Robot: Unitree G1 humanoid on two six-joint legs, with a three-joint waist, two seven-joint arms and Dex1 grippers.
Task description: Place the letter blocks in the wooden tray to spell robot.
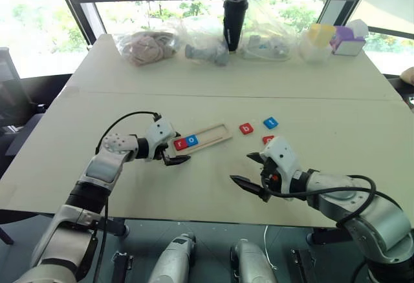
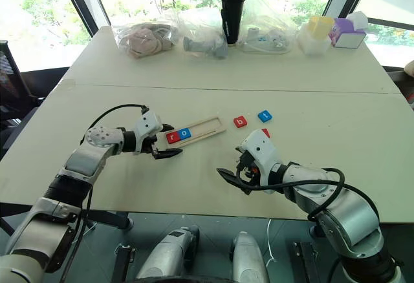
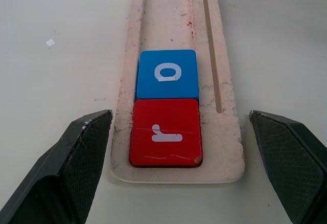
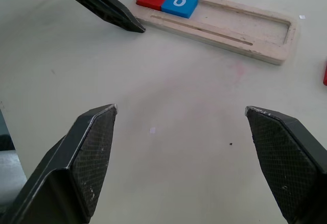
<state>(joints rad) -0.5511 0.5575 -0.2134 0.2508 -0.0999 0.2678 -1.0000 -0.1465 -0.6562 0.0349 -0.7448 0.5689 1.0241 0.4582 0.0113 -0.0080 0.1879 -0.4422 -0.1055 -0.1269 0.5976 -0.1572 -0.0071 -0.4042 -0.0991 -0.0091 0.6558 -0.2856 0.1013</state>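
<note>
The left gripper (image 1: pixel 173 155) hangs just off the near end of the wooden tray (image 1: pixel 213 134), its two black fingers spread wide on either side of that end and holding nothing. Directly ahead of it, inside the tray, the red "r" block (image 3: pixel 165 132) sits at the end nearest the gripper with the blue "o" block (image 3: pixel 167 73) touching it on the far side; the remaining length of the tray lies beyond them. The right gripper (image 1: pixel 253 170) hovers over bare table, fingers apart and empty, with the tray ahead of it and to its left. The red "b" block (image 1: pixel 246 128) and blue "t" block (image 1: pixel 270 123) lie loose just beyond the right gripper, and another red block (image 1: pixel 267 139) peeks from behind its wrist.
</note>
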